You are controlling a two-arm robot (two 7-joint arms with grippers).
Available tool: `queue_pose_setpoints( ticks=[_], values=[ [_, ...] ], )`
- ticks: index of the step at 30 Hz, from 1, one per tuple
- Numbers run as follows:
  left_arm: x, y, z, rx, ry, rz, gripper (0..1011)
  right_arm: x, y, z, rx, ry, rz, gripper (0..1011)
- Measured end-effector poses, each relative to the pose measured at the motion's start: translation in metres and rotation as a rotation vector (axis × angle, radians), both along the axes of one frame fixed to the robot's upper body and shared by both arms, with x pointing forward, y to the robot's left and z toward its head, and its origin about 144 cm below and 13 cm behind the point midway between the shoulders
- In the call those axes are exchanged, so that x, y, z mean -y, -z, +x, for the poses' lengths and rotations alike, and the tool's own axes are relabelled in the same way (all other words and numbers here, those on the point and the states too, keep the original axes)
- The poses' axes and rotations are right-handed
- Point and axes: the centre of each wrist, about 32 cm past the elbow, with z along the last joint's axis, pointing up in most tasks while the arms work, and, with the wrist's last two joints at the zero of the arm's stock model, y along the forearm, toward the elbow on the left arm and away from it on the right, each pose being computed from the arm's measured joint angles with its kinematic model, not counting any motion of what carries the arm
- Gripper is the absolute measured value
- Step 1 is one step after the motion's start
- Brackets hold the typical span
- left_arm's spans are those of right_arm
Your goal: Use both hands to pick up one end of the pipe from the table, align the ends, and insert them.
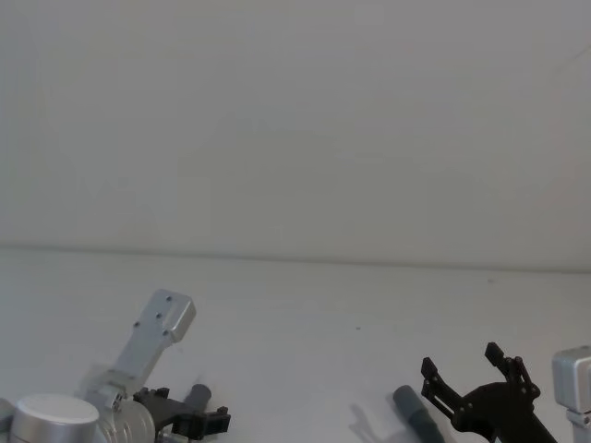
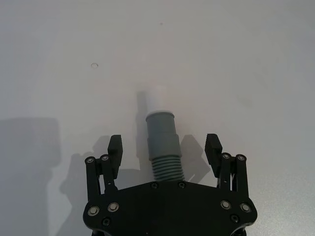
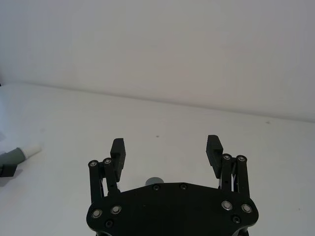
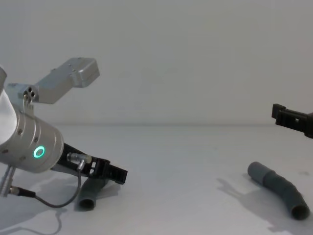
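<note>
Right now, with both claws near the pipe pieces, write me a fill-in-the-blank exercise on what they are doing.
1. The left claw straddles a grey pipe piece whose narrow tip is coloured ____.
2. The left claw's jaws stand ____, with a gap to the pipe on each side.
3. The right claw hangs ____ the other pipe piece, which lies on the table.

Missing words: white; open; above.
</note>
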Motion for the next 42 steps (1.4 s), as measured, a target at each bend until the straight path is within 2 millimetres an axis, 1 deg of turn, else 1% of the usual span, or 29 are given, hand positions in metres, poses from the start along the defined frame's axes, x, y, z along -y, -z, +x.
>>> queue_pose_setpoints(
  ticks=[37,40,42],
  values=[
    [0.0058,0.0067,-0.0011,-0.016,0.003,-0.024,1002,0.0000,0.0000,0.0000,0.000,0.000,0.000,1002],
    [0.0060,0.0066,-0.0008,-0.016,0.002,-0.023,961,0.0000,0.0000,0.0000,0.000,0.000,0.000,1002],
    [0.0061,0.0066,-0.0006,-0.017,0.000,-0.023,906,0.0000,0.0000,0.0000,0.000,0.000,0.000,1002]
  ],
)
